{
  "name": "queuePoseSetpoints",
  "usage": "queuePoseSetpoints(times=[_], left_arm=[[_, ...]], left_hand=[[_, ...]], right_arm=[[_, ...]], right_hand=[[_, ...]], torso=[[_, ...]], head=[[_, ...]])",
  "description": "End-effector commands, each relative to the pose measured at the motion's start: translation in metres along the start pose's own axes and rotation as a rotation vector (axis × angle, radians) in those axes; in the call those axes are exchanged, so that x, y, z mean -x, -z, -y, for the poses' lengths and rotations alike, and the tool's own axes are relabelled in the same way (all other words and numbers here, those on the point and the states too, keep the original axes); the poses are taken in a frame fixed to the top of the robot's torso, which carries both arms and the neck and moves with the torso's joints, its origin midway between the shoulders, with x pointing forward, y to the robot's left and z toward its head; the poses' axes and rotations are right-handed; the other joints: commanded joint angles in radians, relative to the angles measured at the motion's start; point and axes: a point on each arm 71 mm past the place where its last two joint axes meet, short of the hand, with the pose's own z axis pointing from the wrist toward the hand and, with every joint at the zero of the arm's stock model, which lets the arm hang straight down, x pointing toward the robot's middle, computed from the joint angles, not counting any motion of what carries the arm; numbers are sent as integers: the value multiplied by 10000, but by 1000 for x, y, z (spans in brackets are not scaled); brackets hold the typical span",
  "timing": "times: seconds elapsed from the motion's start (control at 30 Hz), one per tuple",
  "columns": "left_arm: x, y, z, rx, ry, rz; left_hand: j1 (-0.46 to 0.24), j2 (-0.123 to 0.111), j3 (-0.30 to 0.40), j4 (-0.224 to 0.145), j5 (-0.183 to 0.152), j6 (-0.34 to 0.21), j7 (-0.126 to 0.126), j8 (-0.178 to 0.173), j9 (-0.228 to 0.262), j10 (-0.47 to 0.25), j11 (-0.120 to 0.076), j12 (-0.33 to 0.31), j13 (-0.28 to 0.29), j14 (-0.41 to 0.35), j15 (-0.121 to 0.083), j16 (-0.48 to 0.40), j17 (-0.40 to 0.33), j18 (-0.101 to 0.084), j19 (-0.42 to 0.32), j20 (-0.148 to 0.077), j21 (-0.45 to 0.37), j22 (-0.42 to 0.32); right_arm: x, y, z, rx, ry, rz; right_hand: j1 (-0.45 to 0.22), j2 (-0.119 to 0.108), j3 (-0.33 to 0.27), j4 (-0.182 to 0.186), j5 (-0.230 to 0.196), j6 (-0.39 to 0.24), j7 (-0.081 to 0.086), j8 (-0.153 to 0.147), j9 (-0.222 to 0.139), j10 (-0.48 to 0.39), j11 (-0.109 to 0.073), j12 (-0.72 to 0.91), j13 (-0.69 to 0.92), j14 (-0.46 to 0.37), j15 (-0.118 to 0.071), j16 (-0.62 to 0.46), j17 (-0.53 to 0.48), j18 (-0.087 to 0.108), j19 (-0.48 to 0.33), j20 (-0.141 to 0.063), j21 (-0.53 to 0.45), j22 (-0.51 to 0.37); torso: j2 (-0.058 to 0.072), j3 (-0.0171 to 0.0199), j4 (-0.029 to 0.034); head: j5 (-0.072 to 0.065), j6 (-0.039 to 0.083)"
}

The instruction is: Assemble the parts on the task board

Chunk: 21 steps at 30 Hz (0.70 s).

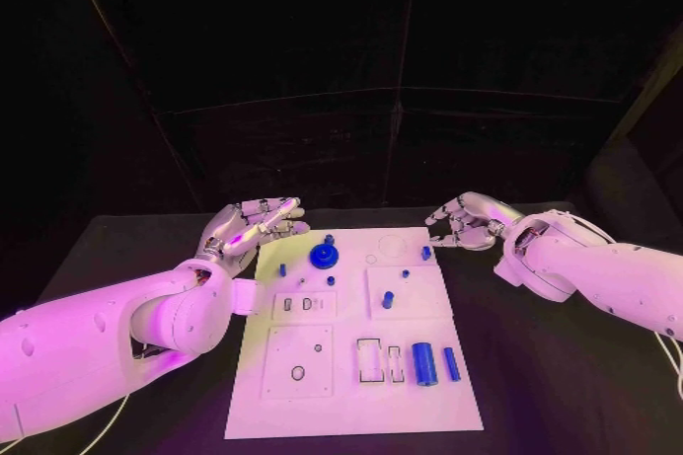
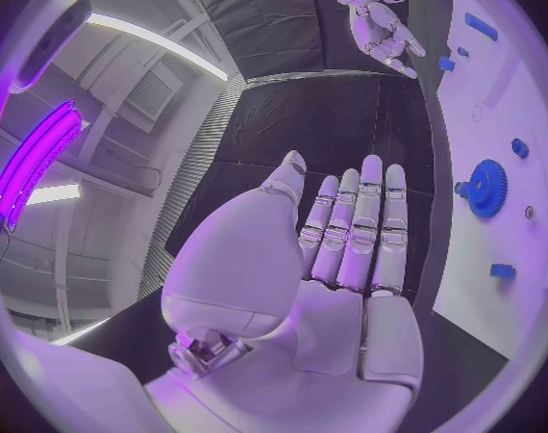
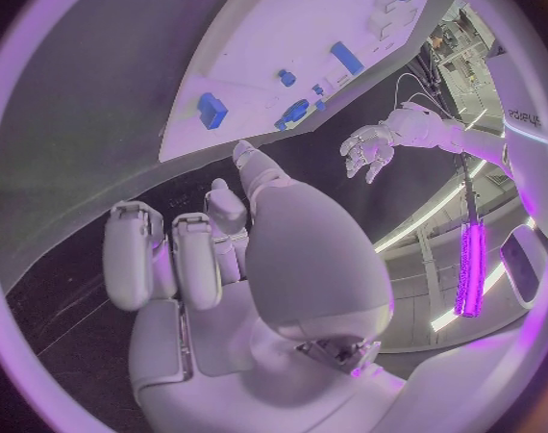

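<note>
Both hands hold nothing: the left hand (image 1: 254, 226) hovers with fingers straight and spread at the upper-left corner of the task board (image 1: 341, 406), the right hand (image 1: 467, 221) with fingers loosely curled apart at its upper-right corner, so I judge assembly has not yet begun. The board lies mid-frame on the black desk (image 1: 569, 386), carrying a blue gear (image 1: 325, 254) near its top and a blue cylinder (image 1: 422, 358) at lower right beside empty rectangular slots (image 1: 370, 360). Next, a hand must descend and pinch one part.
</note>
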Motion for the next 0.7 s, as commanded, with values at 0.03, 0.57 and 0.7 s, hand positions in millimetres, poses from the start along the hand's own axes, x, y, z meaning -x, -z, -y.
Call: queuePoseSetpoints(times=[0.03, 0.57, 0.7], left_arm=[[-2, -1, 0, -9, 94, -186], [-2, -1, -1, 4, 87, -175], [-2, -2, -1, 2, 79, -161]], left_hand=[[59, 24, 25, -57, -10, 45, 11, -37, -10, 34, 14, -45, -12, 55, 4, -60, -17, 150, 61, 18, 31, -13], [71, 21, 31, -74, -10, 46, 9, -41, -10, 36, 13, -51, -12, 44, 6, -72, -22, 149, 61, 19, 28, -17], [71, 21, 31, -74, -10, 46, 9, -41, -10, 36, 13, -51, -12, 44, 6, -72, -22, 149, 61, 19, 28, -17]], right_arm=[[-3, -2, 1, 179, 17, -187], [-14, -2, 8, 192, 216, -785], [-15, -2, 9, 163, 227, -865]], right_hand=[[77, -5, 2, -76, 54, 86, 9, 43, 2, 0, -27, 50, -5, 616, -6, 11, 653, -40, 56, -47, -9, 345], [43, -37, -48, -74, 79, 138, 4, 75, 8, -22, -24, 23, -26, 611, -5, -1, 636, -38, 49, -49, -15, 337], [6, -36, -80, -58, 91, 196, -5, 107, 16, -8, -30, 38, -11, 612, -8, -1, 641, -40, 57, -51, -13, 347]], torso=[[3, -10, 30], [-8, -38, 25], [-7, -37, 22]], head=[[18, -42], [61, -95], [50, -94]])
